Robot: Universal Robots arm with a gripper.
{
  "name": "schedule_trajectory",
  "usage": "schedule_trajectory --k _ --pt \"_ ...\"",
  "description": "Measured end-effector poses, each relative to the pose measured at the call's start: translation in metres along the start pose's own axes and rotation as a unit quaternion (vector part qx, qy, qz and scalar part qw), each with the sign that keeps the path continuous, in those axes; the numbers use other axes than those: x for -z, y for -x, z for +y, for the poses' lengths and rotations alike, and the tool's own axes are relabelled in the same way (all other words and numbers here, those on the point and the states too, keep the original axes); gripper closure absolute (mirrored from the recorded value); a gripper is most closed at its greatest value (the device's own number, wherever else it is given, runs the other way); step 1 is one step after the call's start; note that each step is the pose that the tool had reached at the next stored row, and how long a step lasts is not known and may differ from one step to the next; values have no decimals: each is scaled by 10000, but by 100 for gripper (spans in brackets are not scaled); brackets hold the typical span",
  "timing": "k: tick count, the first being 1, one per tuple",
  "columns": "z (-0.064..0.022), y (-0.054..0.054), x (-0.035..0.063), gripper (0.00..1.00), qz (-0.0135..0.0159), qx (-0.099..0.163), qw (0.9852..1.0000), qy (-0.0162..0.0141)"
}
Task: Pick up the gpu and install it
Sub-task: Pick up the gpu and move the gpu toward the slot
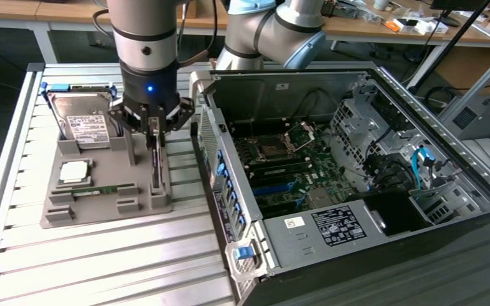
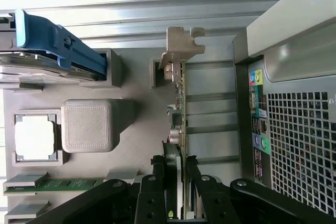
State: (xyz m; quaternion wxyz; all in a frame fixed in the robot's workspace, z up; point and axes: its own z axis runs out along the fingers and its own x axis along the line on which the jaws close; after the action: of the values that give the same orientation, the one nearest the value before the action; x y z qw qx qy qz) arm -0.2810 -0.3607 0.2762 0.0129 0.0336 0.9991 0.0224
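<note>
Claw grips the upright gpu in its gray tray slot, fingers hiding the card's near end.

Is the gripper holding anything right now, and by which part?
Yes: the gripper is closed on the gpu, pinching its two faces at the end away from the metal bracket. The card stands on edge in the gray holder.

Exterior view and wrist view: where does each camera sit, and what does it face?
Exterior view: off the arm, high, looking down on tray and open computer case; arm and gripper show.
Wrist view: on the wrist, looking along the gripper, shut on the graphics card.
Both show gripper, graphics card, tray, computer case.
</note>
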Motion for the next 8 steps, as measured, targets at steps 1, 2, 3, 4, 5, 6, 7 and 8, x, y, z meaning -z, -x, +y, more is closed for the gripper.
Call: schedule_trajectory --k 1,2,3,4,5,6,7,8 --pt "0 0 7 73 0 0 10000 0" --pt "0 0 12 73 1 0 10000 1" --pt "1 0 18 73 0 0 10000 2" --pt "1 1 26 73 0 0 10000 3" --pt "1 1 30 73 0 0 10000 5" --pt "2 1 37 73 0 0 10000 6" --pt "2 1 43 73 1 0 10000 7" --pt "2 1 54 73 1 0 10000 8"
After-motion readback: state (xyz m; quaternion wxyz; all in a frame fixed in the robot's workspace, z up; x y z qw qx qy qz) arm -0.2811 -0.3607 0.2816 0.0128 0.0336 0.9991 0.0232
